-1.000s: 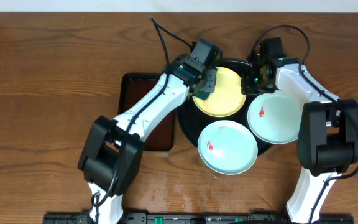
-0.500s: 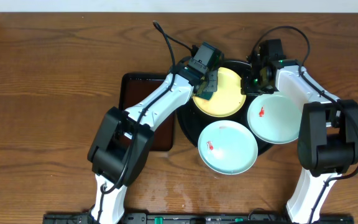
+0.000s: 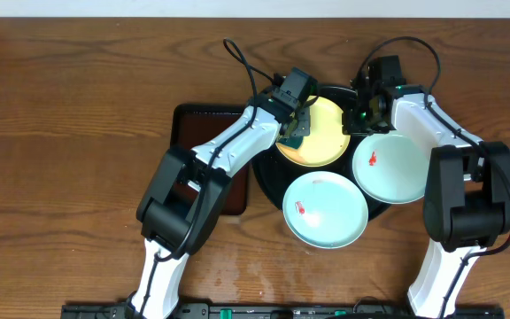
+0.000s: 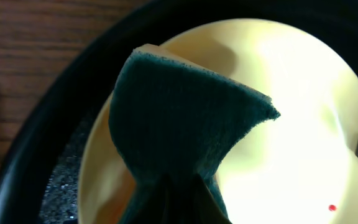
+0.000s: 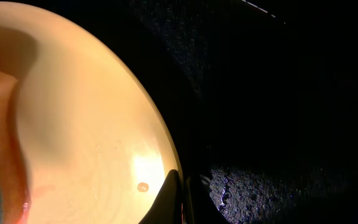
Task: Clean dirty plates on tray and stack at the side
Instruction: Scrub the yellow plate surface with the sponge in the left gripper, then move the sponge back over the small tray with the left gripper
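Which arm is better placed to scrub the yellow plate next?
Left. The left gripper has its jaws shut on the sponge, held over the yellow plate in the tray. The right gripper has no sponge; its jaws pinch that plate's rim, apparently steadying it.

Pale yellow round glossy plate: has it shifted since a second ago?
No. The pale yellow round glossy plate keeps its spot on the large round black tray, overhead view.
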